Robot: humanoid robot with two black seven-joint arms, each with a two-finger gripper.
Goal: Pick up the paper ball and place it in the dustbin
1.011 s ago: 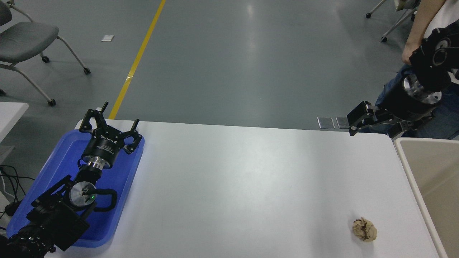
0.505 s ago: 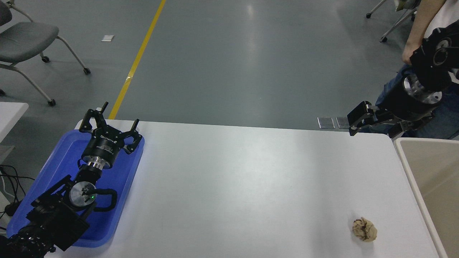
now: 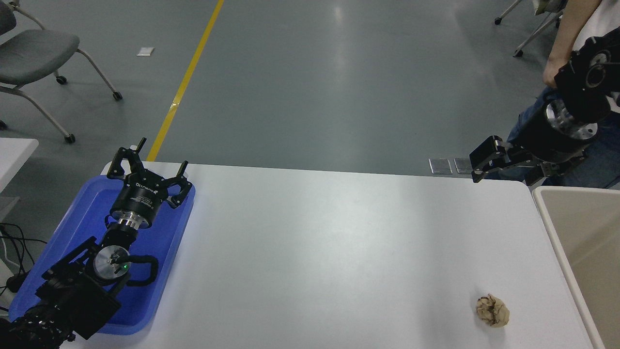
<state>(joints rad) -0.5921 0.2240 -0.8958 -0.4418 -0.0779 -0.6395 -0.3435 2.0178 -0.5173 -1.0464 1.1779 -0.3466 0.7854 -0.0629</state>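
Almost no change vs earlier pics: my right gripper has crept a hair up/right, otherwise same pose, hanging over the far edge of the table, just beyond the dustbin's far-left corner. Its fingers look open w/ nothing between them, but they're small and dark, so can't tell for sure. Paper ball hasn't moved: on the table, near side, close to the dustbin's left rim but not touching, well apart from my gripper. So the pickup isn't started yet; I judge approach phase at most. Next I'd need to come back toward me and down over the ball. Left gripper parked far from the dustbin, over the blue tray, fingers spread, empty, same as before. Person stands beyond the dustbin.
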